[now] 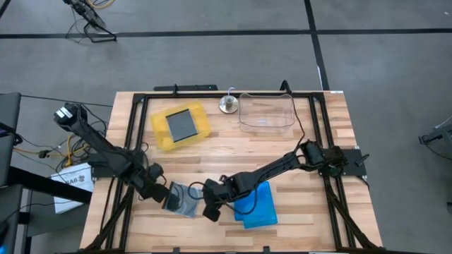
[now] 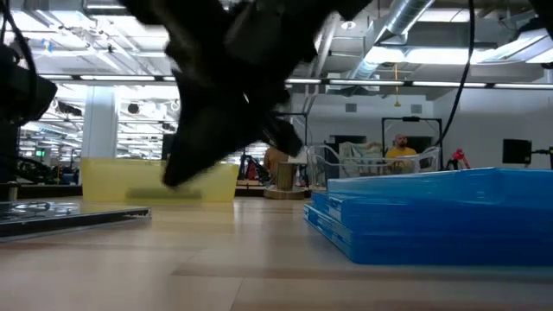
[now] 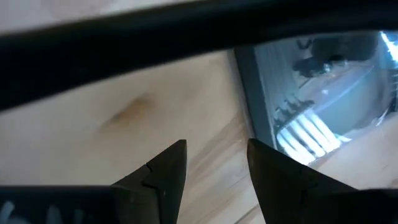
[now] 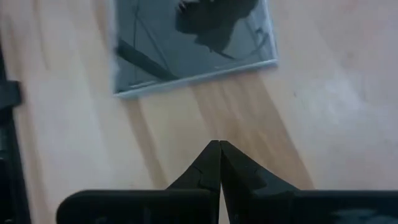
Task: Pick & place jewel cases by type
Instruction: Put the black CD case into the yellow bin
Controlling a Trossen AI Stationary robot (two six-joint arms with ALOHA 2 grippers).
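Note:
A clear-grey jewel case [image 1: 186, 200] lies flat on the table near its near edge, and also shows in the low view [image 2: 69, 216]. A second grey case [image 1: 182, 125] lies in the yellow tray [image 1: 161, 134]. A stack of blue jewel cases [image 1: 258, 205] rests on the table to the right [image 2: 432, 216]. My left gripper [image 3: 216, 157] is open and low over bare wood beside the clear-grey case's [image 3: 311, 106] left edge. My right gripper [image 4: 219, 145] is shut, between the clear-grey case [image 4: 193, 43] and the blue stack, and touches nothing.
A clear plastic tub [image 1: 267, 113] stands at the far edge, with a small round silvery object [image 1: 228, 104] to its left. A black frame [image 1: 134, 134] runs along the table's sides. Bare wood lies mid-table between the tray and the cases. People show in the room beyond [image 2: 399, 151].

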